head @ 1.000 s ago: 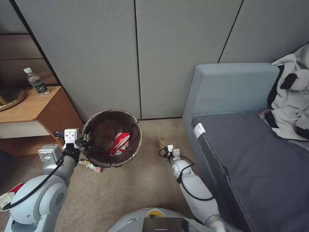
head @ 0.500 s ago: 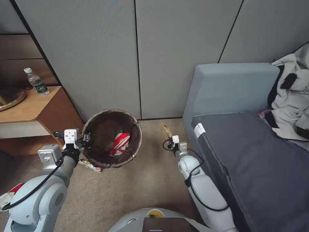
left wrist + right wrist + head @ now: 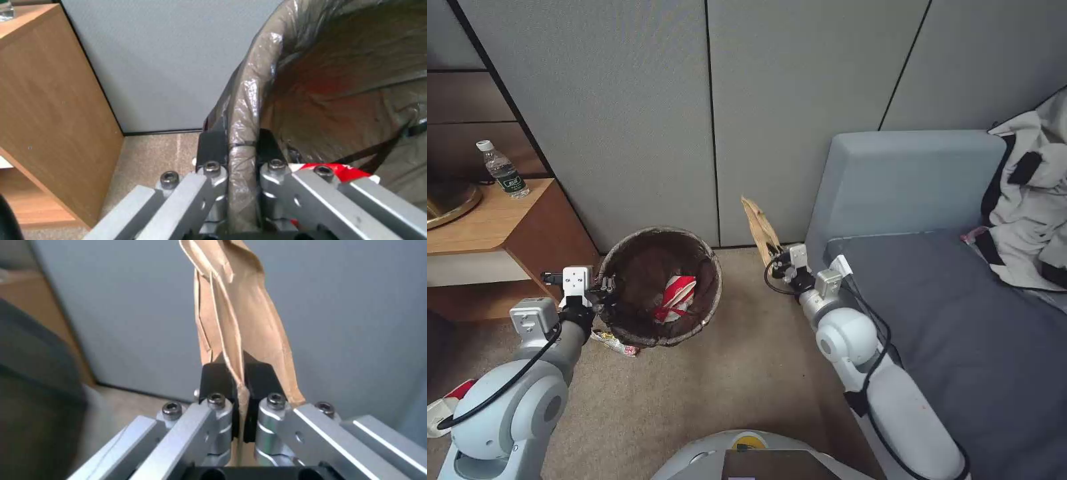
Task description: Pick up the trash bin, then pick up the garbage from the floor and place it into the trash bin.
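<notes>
Inside the trash bin (image 3: 627,257) lies a red-and-white carton (image 3: 675,298); left claw (image 3: 607,287) clamps its rim. Right of the bin, right claw (image 3: 775,261) pinches the tan paper bag (image 3: 758,225), pointing upward.

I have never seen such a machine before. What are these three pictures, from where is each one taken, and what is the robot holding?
This is a wheeled robot with two arms, each ending in a gripper with two fingers. The wide picture comes from a camera on its head, looking down at the carpet. The other two come from cameras on its wrists, looking along the fingers.

The left gripper is shut on the rim of the trash bin, a round bin lined with a dark bag; the left wrist view shows the rim pinched between the fingers. A red-and-white carton lies inside the bin.

The right gripper is shut on a tan paper bag and holds it up near the sofa. A snack wrapper lies on the floor beside the bin. A water bottle stands on the wooden cabinet.
</notes>
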Tool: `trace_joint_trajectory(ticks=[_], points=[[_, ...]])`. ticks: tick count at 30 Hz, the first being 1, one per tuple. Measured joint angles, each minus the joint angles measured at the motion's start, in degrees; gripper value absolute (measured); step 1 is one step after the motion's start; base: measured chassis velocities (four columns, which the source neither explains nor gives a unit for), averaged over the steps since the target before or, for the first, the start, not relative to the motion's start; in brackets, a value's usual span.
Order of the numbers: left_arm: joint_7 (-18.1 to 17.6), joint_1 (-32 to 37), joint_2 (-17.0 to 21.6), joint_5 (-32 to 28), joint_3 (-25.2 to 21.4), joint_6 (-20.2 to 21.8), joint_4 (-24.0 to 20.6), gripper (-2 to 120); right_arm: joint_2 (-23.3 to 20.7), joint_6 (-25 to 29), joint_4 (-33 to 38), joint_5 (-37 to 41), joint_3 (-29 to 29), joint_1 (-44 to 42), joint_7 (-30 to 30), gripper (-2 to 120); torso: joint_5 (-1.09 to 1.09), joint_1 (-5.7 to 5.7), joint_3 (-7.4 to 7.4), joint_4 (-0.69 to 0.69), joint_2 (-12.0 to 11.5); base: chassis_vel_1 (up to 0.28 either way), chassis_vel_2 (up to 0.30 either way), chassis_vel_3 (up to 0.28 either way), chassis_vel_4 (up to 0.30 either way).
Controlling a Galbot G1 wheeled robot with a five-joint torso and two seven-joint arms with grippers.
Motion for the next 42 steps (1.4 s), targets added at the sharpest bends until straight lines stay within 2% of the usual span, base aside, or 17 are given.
trace_joint_trajectory(ticks=[4,10,13,15,25,34,37,42], points=[[0.0,-0.2,0.0,0.1,0.1,0.0,0.2,2,-2.9,-3.5,6.3,5.6,-2.8,3.4,-0.2,0,0.0,0.0,0.0,0.0,0.0,0.0,0.0,0.0,0.0],[0.0,-0.4,0.2,0.1,0.3,0.0,0.4,2,-3.6,-5.4,8.3,8.5,-6.1,7.5,-1.9,0,0.0,0.0,0.0,0.0,0.0,0.0,0.0,0.0,0.0],[0.0,-0.4,0.2,0.1,0.4,0.0,0.4,2,-3.1,-6.1,8.3,9.0,-7.1,8.5,-3.0,0,-0.01,0.0,0.0,0.0,0.0,0.0,0.0,0.0,0.0],[0.0,-0.4,0.4,0.1,0.4,0.0,0.4,2,-2.0,-6.8,7.8,9.3,-9.8,10.0,-4.2,0,-0.01,0.0,0.0,0.0,0.0,0.0,0.0,0.0,0.0],[0.0,-0.3,0.4,0.1,0.4,0.0,0.2,2,0.2,-7.1,4.9,8.2,-18.0,11.0,-4.2,0,-0.01,0.0,0.0,0.0,0.0,0.0,0.0,0.0,0.0],[0.0,-0.4,0.5,-0.2,0.4,0.0,0.0,2,1.6,-6.4,1.3,5.1,-20.8,10.9,-5.1,-1,-0.01,0.0,0.01,0.0,0.0,0.0,0.0,0.0,0.0],[0.1,-0.2,0.5,-0.3,0.3,0.0,-0.1,2,1.6,-6.8,1.0,4.8,-20.6,10.8,-5.2,13,0.0,0.0,0.0,0.0,0.0,0.0,0.0,0.0,0.0],[0.2,-0.1,0.5,-0.3,0.3,0.0,-0.2,2,1.2,-7.1,1.2,4.8,-20.2,11.1,-5.2,25,0.0,0.0,0.0,-0.01,0.0,0.0,0.0,0.0,0.0]])
